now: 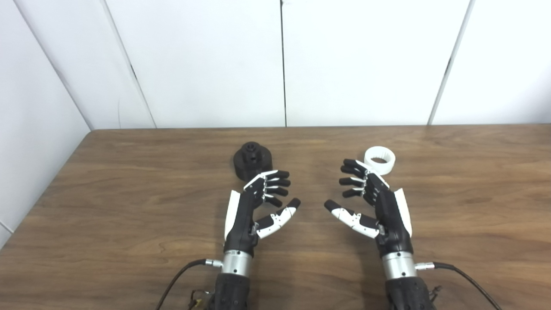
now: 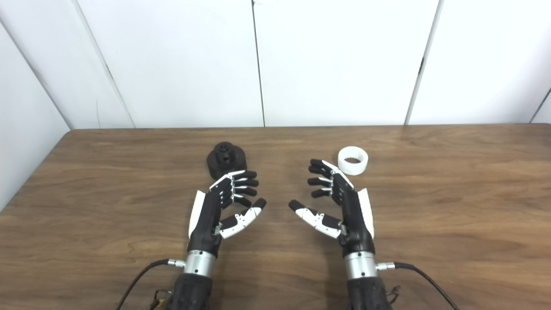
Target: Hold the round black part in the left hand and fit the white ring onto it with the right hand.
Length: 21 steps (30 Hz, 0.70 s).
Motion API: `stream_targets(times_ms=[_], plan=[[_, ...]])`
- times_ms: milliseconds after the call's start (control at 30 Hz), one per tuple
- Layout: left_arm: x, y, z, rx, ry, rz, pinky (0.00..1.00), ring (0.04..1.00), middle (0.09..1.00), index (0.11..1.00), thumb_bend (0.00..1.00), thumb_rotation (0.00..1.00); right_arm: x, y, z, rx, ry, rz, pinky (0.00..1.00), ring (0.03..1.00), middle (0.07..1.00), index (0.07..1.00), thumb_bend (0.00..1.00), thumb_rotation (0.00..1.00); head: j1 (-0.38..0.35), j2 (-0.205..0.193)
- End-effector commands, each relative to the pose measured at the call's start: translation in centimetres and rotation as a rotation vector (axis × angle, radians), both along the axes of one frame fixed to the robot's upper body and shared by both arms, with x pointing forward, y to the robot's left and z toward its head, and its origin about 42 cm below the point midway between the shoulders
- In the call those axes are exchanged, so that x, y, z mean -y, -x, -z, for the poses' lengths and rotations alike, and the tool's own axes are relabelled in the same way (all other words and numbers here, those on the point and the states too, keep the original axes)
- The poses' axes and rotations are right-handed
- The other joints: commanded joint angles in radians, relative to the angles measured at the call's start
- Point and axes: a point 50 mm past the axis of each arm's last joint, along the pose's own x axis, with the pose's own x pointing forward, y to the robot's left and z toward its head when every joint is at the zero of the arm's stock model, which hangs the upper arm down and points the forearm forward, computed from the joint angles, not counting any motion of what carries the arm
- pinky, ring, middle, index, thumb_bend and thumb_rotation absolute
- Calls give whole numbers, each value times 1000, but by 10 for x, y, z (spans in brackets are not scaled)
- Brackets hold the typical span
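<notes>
The round black part [image 1: 252, 160] stands on the wooden table [image 1: 129, 181], just beyond my left hand [image 1: 258, 204]. The left hand is open and empty, palm turned inward, its fingertips close to the part's near side. The white ring [image 1: 379, 160] lies flat on the table just beyond and right of my right hand [image 1: 372, 202]. The right hand is open and empty, palm facing the left hand. Both also show in the right eye view: the part [image 2: 226, 160] and the ring [image 2: 353, 160].
White wall panels [image 1: 280, 60] stand right behind the table's far edge. The table's left edge [image 1: 47, 189] runs along a white side wall. Cables [image 1: 176, 275] trail from both wrists over the near table edge.
</notes>
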Motion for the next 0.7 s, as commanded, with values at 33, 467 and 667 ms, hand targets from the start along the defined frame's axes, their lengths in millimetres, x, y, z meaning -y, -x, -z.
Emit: stream_targets(times_ms=[33,467,667], plan=[[4,-6,-16,79,19,15,496,603,655,664,536,100,2,11,16,-44,4,4,571,691,765,764,686,145,0,0],[4,-6,-16,75,20,18,486,597,658,662,539,106,2,10,18,-48,-1,2,573,681,765,755,683,111,-2,-4],[4,-6,-17,81,7,12,492,599,664,666,556,122,2,10,18,-49,0,4,571,681,764,753,679,96,34,-10]])
